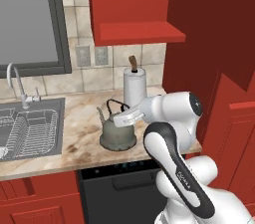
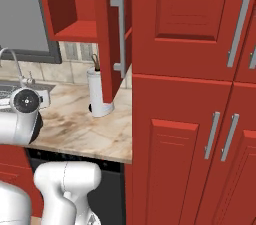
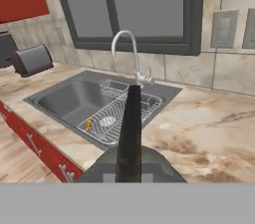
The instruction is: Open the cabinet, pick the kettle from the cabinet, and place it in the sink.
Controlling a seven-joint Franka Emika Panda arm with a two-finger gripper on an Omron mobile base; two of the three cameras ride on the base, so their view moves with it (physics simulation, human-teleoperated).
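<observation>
kettle (image 3: 149, 166) base cut off in hand view, sink (image 1: 52, 141) cropped left in left base view

A: Kettle (image 1: 118, 133) – dull grey-green metal, mottled, matt; dark handle, smooth. Countertop (image 1: 79, 118) polished marble look, beige with brown veining.

B: Sink (image 3: 69, 99) brushed grey steel, wire rack (image 3: 117, 118) thin bright metal, faucet (image 3: 127, 51) glossy chrome. Cabinet (image 2: 112, 34) flat red paint, satin – silver bar handle (image 2: 120, 31). Paper-towel roll (image 1: 134, 87) white, matt paper. Wall tiles (image 1: 74, 14) pale, slightly speckled
</observation>
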